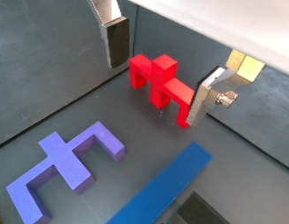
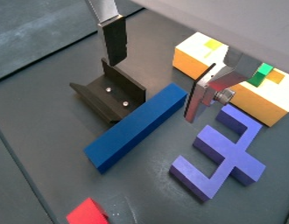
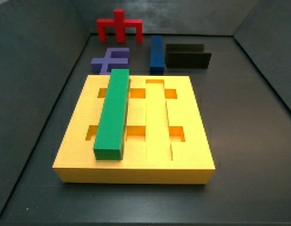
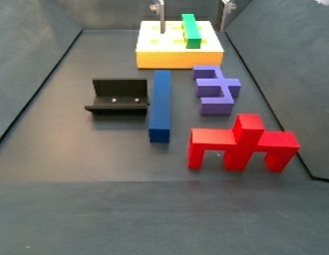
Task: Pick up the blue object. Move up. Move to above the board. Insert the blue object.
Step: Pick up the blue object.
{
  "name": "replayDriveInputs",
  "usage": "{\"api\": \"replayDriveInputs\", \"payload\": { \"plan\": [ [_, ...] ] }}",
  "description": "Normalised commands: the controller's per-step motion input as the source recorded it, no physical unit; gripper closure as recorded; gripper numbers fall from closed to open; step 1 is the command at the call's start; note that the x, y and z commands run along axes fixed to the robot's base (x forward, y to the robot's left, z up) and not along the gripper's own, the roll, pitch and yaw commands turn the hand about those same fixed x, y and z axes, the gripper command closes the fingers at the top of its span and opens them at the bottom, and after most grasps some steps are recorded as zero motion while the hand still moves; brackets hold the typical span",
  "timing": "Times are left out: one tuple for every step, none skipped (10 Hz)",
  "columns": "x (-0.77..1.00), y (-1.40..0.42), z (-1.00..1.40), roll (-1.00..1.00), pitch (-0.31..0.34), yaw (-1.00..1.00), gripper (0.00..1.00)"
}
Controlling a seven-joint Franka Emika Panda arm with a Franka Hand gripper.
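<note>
The blue object point(image 2: 135, 128) is a long dark-blue bar lying flat on the floor between the fixture point(image 2: 109, 94) and the purple branched piece point(image 2: 223, 153). It also shows in both side views point(image 3: 156, 53) point(image 4: 161, 103) and in a wrist view point(image 1: 168, 191). The board point(image 3: 78, 132) is a yellow grooved block with a green bar point(image 3: 115, 110) lying in one groove. My gripper point(image 2: 158, 68) is open and empty, well above the floor. In a side view only its fingertips point(image 4: 161, 8) show at the top edge.
A red branched piece point(image 1: 158, 83) stands on the floor near the wall point(image 4: 243, 144). The purple piece point(image 3: 109, 60) lies beside the blue bar. The dark fixture point(image 4: 117, 97) stands on the bar's other side. Dark walls surround the floor.
</note>
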Motion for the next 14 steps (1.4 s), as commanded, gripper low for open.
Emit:
{"api": "replayDriveInputs", "payload": {
  "plan": [
    [0.11, -0.02, 0.0, 0.0, 0.02, 0.0, 0.0],
    [0.43, -0.43, -0.18, 0.07, 0.056, -0.18, 0.0],
    [0.75, -0.53, -0.48, 0.05, 0.041, -0.11, 0.0],
    [0.78, -0.55, -0.53, 0.0, 0.0, -0.15, 0.0],
    [0.81, -0.47, -0.55, -0.02, 0.0, -0.14, 0.0],
    [0.87, -0.26, -0.65, -0.11, 0.0, -0.13, 0.0],
    [0.69, 0.0, -0.76, -0.16, 0.0, -0.14, 0.0],
    [0.51, 0.23, -0.8, -0.15, 0.034, -0.09, 0.0],
    [0.39, 0.31, -0.78, -0.19, 0.013, -0.01, 0.0],
    [0.25, 0.26, -0.78, -0.19, 0.0, 0.0, 0.0],
    [0.26, -0.11, -0.88, -0.08, 0.0, 0.06, 0.0],
    [0.18, -0.22, -0.86, -0.03, 0.0, 0.05, 0.0],
    [0.0, -0.01, -0.81, -0.01, 0.0, 0.03, 0.0],
    [-0.43, 0.07, -0.45, 0.0, -0.06, 0.09, 0.0]
  ]
}}
